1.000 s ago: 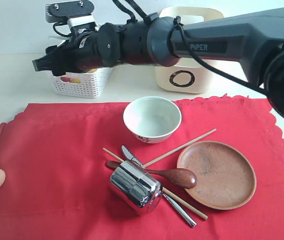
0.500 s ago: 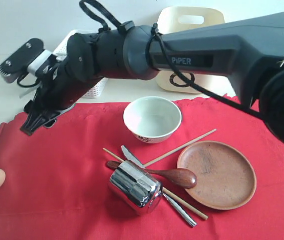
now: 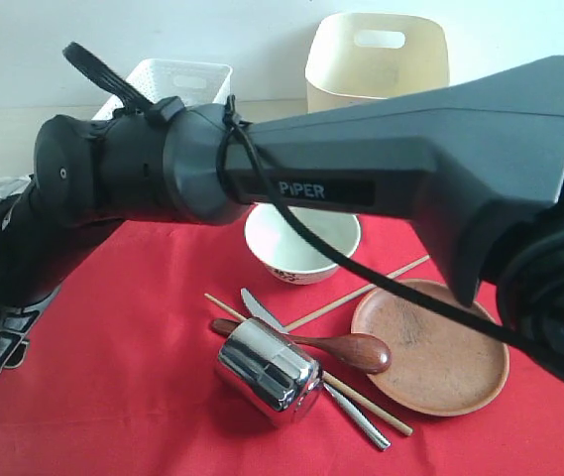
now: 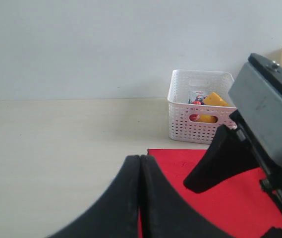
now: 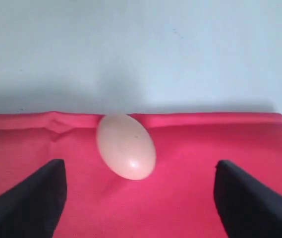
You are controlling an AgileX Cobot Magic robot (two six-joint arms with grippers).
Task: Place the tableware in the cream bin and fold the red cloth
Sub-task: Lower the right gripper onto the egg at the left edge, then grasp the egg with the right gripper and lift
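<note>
Jaws spread wide, right gripper (image 5: pixel 139 173) sits low at the red cloth (image 5: pixel 190 148) edge, egg (image 5: pixel 126 146) just ahead. left gripper (image 4: pixel 140 191) pressed together. bowl (image 3: pixel 306 253), cup (image 3: pixel 267 369), plate (image 3: pixel 430 345) lie on the cloth, cream bin (image 3: pixel 376 59) behind. Risk: an off-centre squeeze rolls or cracks the egg; the arm clips the bowl.

We see matt red cloth (image 3: pixel 133 397), mirror-glossy steel cup (image 3: pixel 267 375) at 6 o'clock from the glazed, shiny bowl (image 3: pixel 277 256), dark polished wooden spoon (image 3: pixel 356 352), matt brown plate (image 3: pixel 430 365), smooth cream plastic bin (image 3: pixel 376 64), smooth-shelled egg (image 5: pixel 126 146).
</note>
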